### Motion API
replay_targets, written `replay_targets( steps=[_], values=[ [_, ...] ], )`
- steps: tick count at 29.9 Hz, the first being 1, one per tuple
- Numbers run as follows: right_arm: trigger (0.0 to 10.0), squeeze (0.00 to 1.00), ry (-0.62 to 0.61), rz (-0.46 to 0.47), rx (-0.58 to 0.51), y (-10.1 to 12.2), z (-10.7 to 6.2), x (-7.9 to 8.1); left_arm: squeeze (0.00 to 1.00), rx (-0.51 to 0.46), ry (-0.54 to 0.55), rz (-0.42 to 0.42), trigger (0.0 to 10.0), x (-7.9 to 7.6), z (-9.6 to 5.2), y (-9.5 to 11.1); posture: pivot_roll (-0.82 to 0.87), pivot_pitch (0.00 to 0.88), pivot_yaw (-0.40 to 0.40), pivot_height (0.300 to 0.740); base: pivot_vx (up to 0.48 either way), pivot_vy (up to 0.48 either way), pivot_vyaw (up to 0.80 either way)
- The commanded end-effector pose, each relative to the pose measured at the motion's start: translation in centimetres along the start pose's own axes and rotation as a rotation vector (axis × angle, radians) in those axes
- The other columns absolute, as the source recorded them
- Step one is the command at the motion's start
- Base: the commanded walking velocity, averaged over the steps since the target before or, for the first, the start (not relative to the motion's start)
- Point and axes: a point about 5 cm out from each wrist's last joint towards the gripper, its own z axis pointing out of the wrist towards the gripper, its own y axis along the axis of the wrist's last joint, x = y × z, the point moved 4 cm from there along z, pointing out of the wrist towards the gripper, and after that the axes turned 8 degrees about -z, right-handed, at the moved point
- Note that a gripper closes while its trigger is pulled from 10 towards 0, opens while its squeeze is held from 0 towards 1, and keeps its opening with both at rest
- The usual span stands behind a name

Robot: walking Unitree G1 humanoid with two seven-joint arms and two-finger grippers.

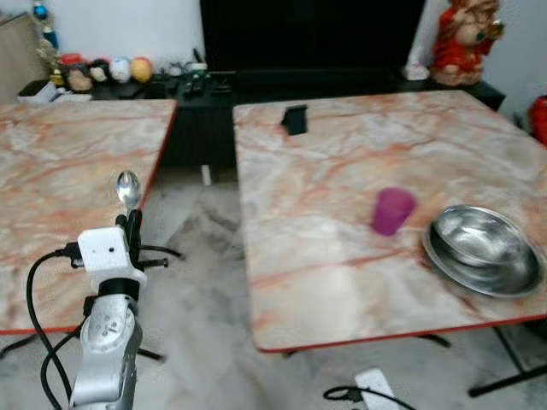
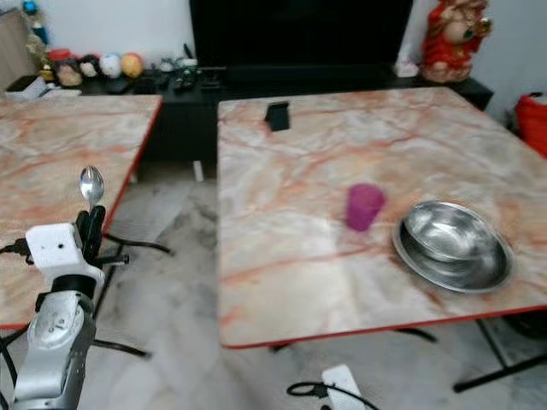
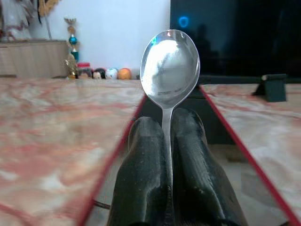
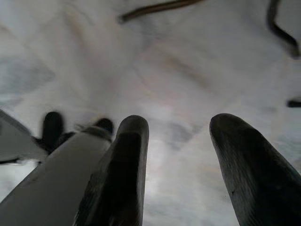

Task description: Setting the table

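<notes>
— While the left gripper [image 1: 130, 224] is raised, what does it carry?
— A shiny steel spoon [image 3: 170, 70], bowl up, its handle pinched between the closed fingers, over the left table's [image 1: 60, 162] right edge.
— And the right gripper [image 4: 181, 160]?
— Fingers apart, above the marble floor [image 4: 155, 70].
</notes>
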Motion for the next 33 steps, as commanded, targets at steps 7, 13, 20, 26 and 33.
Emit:
replay_targets(
  steps=[7,13,20,26,33],
  values=[
    [10.0,0.0,0.012,0.028,-0.029,0.9,0.1,0.6,0.0,-0.019,0.035,0.029,10.0,0.9,0.0,0.5,-0.01,0.0,-0.018,0.74,0.0,-0.472,0.0],
    [10.0,0.0,0.012,0.028,-0.034,0.9,0.1,0.5,0.0,-0.031,0.041,0.03,10.0,1.0,0.2,0.8,0.0,0.0,-0.019,0.74,0.0,-0.472,0.0],
    [10.0,0.0,-0.002,-0.008,-0.046,1.1,0.1,0.2,0.0,-0.027,0.036,0.028,10.0,0.9,0.2,0.7,-0.01,0.0,-0.019,0.74,0.0,-0.471,0.09],
    [10.0,0.0,0.0,0.022,-0.038,0.3,0.0,0.1,0.0,-0.03,0.035,0.027,10.0,0.8,0.3,0.7,-0.01,0.0,-0.02,0.74,0.0,-0.469,0.22],
    [10.0,0.0,0.005,0.028,-0.037,0.1,-0.1,0.2,0.0,-0.032,0.031,0.031,10.0,0.8,0.4,0.8,-0.01,0.0,-0.017,0.74,0.0,-0.469,0.0]
  ],
)
